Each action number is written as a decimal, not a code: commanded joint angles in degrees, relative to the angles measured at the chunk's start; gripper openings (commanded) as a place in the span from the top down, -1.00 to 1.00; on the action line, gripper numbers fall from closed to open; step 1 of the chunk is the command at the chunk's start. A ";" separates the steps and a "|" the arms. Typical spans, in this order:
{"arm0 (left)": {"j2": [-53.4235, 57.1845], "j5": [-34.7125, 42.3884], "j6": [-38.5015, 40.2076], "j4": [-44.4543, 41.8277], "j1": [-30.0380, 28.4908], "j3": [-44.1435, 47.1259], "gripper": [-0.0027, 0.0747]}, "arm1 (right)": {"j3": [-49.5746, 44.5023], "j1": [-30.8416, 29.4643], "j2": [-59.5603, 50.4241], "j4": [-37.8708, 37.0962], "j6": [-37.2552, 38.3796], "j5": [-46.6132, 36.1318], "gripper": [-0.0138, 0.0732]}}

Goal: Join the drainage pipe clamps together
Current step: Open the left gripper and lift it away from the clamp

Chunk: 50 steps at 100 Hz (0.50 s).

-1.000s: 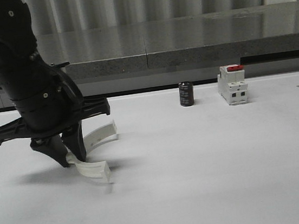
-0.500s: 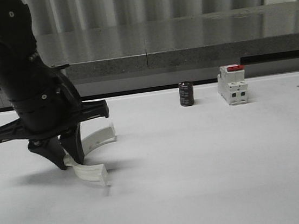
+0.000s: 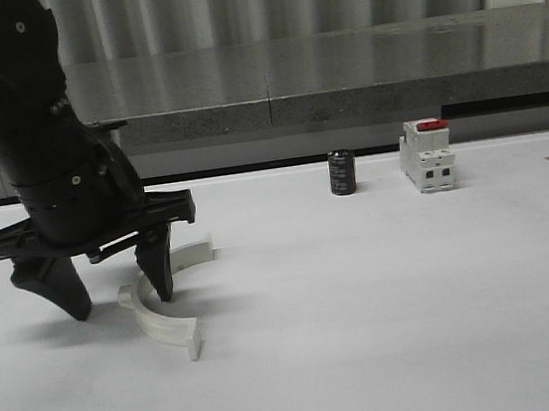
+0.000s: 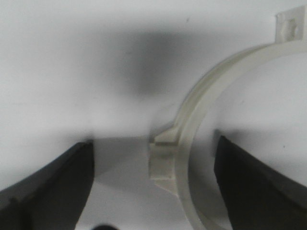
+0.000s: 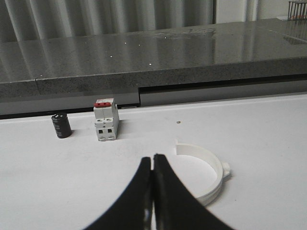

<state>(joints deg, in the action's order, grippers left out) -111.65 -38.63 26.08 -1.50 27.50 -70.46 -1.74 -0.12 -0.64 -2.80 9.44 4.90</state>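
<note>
The near drainage pipe clamp half (image 3: 159,325) lies flat on the white table (image 3: 390,332) at the left, its open side facing right. The far half (image 3: 188,254) rests well off to the right. The two are far apart, and their end flanges are not mated. The left gripper (image 3: 116,303) stands directly over the near half with its claw spread wide. In the left wrist view its fingers (image 4: 48,191) flank the white band and touch neither side of it.

You are likely handling thin, stiff, smooth plastic. It looks light enough to skate across the table at a nudge, and springy enough to flex or pop out of a hard squeeze. Take hold across the band at mid-arc, beside the small side tab (image 4: 163,163). That keeps the flat end flanges free to meet their partners, and a grip on a flange itself would probably block the join.

The count is one half-ring at the left and one more half-ring (image 5: 206,175) seen from the right wrist. This one lies near and to the right of the switch, so it appears to be the second piece. There is one white switch with a red top (image 3: 426,155) and one small black cylinder (image 3: 342,172), both at the far side and well apart from the work. There are two grippers, and the right gripper (image 5: 152,191) has its claw pressed together on nothing.
</note>
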 commanded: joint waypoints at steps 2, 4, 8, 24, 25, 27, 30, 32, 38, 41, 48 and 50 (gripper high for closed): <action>4.05 0.24 0.31 -1.55 0.60 -1.39 -0.47 | 1.15 -0.44 -1.04 0.10 -0.07 -4.90 0.82; 4.43 0.24 0.31 -1.88 0.60 -1.39 -0.47 | 1.15 -0.44 -1.04 0.10 -0.07 -4.90 0.82; 5.53 0.48 0.31 -2.78 0.45 -1.39 -0.47 | 1.15 -0.44 -1.04 0.10 -0.07 -4.90 0.82; 11.77 2.54 -2.61 -5.08 -1.89 -1.39 -0.47 | 1.15 -0.44 -1.04 0.10 -0.07 -4.90 0.82; 12.50 2.54 -3.39 -5.08 -2.07 -1.39 -0.47 | 1.15 -0.44 -1.04 0.10 -0.07 -4.90 0.82; 13.59 2.44 -4.19 -5.08 -2.62 -1.39 -0.47 | 1.15 -0.44 -1.04 0.10 -0.07 -4.90 0.82; 15.04 2.16 -5.86 -5.08 -3.44 -1.39 -0.47 | 1.15 -0.44 -1.04 0.10 -0.07 -4.90 0.82; 16.09 2.00 -6.66 -5.08 -4.15 -1.39 -0.47 | 1.15 -0.44 -1.04 0.10 -0.07 -4.90 0.82; 19.02 1.62 -8.41 -5.08 -6.72 -1.25 -0.47 | 1.15 -0.44 -1.04 0.10 -0.07 -4.90 0.82; 20.95 1.62 -9.33 -5.08 -7.96 -0.99 -0.47 | 1.15 -0.44 -1.04 0.10 -0.07 -4.90 0.82; 25.18 2.62 -12.19 -4.85 -11.19 0.40 -0.47 | 1.15 -0.44 -1.04 0.10 -0.07 -4.90 0.82; 26.04 3.01 -13.30 -4.38 -12.17 0.97 -0.47 | 1.15 -0.44 -1.04 0.10 -0.07 -4.90 0.82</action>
<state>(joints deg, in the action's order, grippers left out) -92.39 -38.44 16.48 -6.14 18.78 -69.59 -1.74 -0.12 -0.64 -2.80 9.44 4.90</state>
